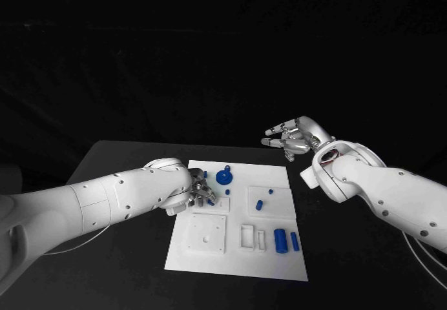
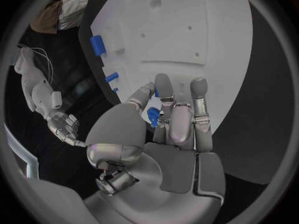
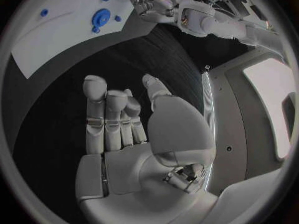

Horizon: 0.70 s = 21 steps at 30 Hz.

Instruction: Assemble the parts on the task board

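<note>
Your left silver hand (image 2: pixel 165 119) is pinching a small blue plastic part (image 2: pixel 153 115) over the white task board's (image 1: pixel 270 261) left side; a loosening pinch is risking a drop; your right hand (image 1: pixel 291 137) is hovering spread, far right.

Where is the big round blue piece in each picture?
Head view: the round blue part stands near the far edge of the task board, beside the left hand.
Left wrist view: I can't pick it out.
Right wrist view: it sits on the board.
Shared landmark: the task board.
</note>
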{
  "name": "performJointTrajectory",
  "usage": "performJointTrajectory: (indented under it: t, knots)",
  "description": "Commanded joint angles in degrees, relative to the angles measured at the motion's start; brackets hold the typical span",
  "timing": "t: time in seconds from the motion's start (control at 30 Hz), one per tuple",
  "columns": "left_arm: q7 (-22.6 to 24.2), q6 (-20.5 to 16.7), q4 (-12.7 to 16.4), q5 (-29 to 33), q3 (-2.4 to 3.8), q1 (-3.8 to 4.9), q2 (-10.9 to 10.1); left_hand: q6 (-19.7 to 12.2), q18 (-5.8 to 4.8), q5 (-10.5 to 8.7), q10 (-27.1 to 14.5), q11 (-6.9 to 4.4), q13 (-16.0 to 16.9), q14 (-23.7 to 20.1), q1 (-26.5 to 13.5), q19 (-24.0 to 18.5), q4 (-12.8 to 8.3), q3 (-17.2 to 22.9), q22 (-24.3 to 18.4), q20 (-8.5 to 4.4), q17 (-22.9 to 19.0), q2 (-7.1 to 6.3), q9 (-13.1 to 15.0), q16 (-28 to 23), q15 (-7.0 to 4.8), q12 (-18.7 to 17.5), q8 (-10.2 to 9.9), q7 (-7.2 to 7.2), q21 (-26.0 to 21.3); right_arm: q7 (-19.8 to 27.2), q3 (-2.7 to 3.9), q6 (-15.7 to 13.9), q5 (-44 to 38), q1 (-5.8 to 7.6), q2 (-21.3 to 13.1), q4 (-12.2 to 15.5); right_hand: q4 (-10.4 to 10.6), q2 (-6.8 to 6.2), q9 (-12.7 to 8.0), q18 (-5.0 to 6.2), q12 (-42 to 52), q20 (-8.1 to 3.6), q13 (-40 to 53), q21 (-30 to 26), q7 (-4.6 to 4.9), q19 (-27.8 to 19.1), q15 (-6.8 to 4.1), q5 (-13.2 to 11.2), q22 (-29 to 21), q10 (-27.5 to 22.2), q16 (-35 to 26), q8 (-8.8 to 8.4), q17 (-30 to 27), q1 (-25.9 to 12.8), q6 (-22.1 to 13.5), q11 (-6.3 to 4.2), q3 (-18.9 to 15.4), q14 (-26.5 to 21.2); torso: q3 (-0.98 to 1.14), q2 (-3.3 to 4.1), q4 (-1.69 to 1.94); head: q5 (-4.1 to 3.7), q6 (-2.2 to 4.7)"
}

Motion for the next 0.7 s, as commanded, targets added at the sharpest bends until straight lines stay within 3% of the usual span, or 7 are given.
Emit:
performJointTrajectory:
  t: [0.03,0.7]
  knots:
    - [-1.11,2.74,0.11,-0.28,-0.25,-0.39,-0.09,10.89,0.52,-0.33,2.83,-0.37,-0.05,0.40,0.40,0.44,0.19,-0.07,0.59,0.17,0.09,0.75,10.53,0.26,0.10,0.40,0.19,-6.19,-0.30,0.03,0.03,1.02,0.09,0.00,0.03,-0.03,-0.38,-0.19,-0.08,0.97,-0.38,0.01,-0.10,-0.22,0.15,2.75,0.09,0.35,-0.07,-0.21,-0.28,-0.31,0.01,-0.35,0.35,-0.01,-0.09,0.12,0.02,0.00,0.00,0.01,-0.04]
    - [-1.17,3.16,0.01,-0.52,-0.25,-0.40,-0.07,11.07,0.88,-1.89,2.83,-0.38,-0.23,0.43,0.95,0.67,0.62,-0.94,0.89,0.61,0.33,1.07,10.56,0.37,0.17,0.59,0.18,-6.23,-0.88,0.06,0.03,1.38,0.09,-0.02,0.32,-0.38,-0.65,-0.02,-0.08,0.99,-0.45,0.01,-0.20,-0.25,0.14,2.76,0.08,0.45,-0.19,-0.28,-0.40,-0.31,0.04,-0.47,0.40,-0.02,-0.14,0.15,0.01,0.01,0.06,0.01,-0.12]
